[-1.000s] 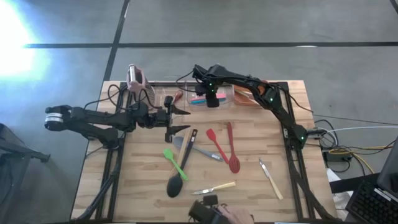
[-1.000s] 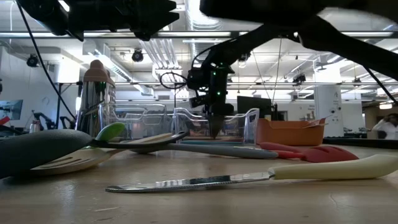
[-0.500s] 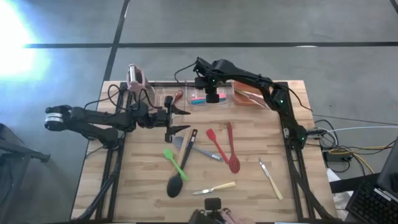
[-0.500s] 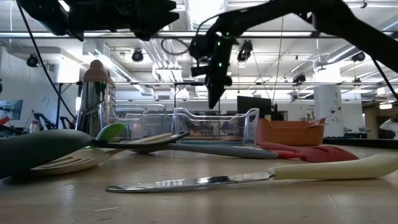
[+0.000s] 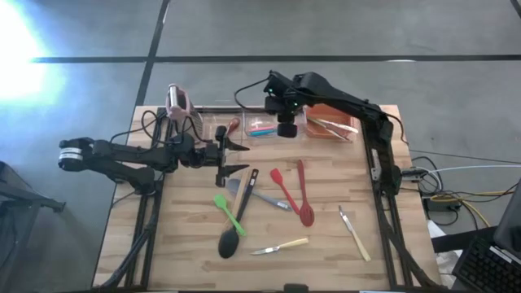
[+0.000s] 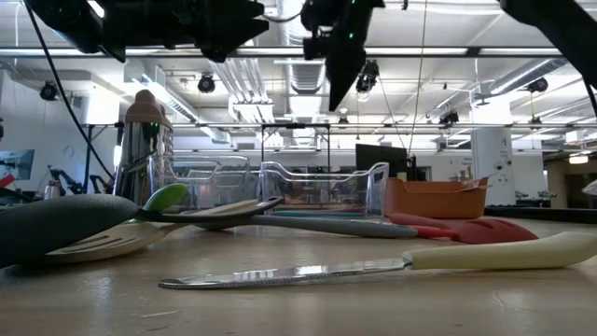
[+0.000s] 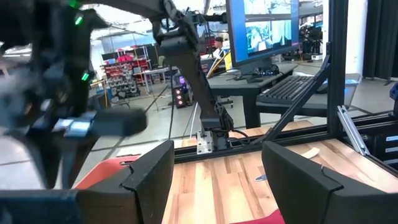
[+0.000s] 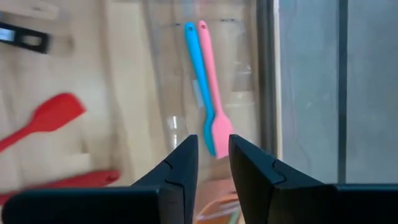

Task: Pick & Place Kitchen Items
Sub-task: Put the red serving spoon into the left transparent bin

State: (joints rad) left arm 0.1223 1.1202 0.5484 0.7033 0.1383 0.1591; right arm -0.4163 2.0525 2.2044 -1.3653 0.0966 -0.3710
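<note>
Lying nearest the table's front edge are a pale-handled table knife [image 5: 281, 245] and a second pale-handled knife [image 5: 353, 232], with a black ladle [image 5: 232, 237] and a green silicone spoon [image 5: 229, 211] just behind them; these, a wooden slotted spatula [image 5: 238, 186] and two red silicone utensils [image 5: 295, 192] all wait loose on the boards. Farther back stands the clear plastic bin [image 5: 264, 126], which I take as the landmark: a blue silicone spatula [image 8: 199, 84] and a pink silicone spatula [image 8: 213, 93] lie side by side inside it, already placed. The right gripper [image 5: 286, 128] hangs above that bin's right end, high over the rim, its fingers narrowly apart with nothing between them. This looks like the step just after a drop, so the next move calls for swinging forward of the bin to one of the loose utensils and opening wider to take a slim handle. Left of the bin, the left gripper [image 5: 230, 157] points across the table from a high, outstretched arm, fingers spread wide and empty. Right of the bin sits a red-orange bin [image 5: 330, 128] holding what may be a few pale utensils, though they are hard to make out.
</note>
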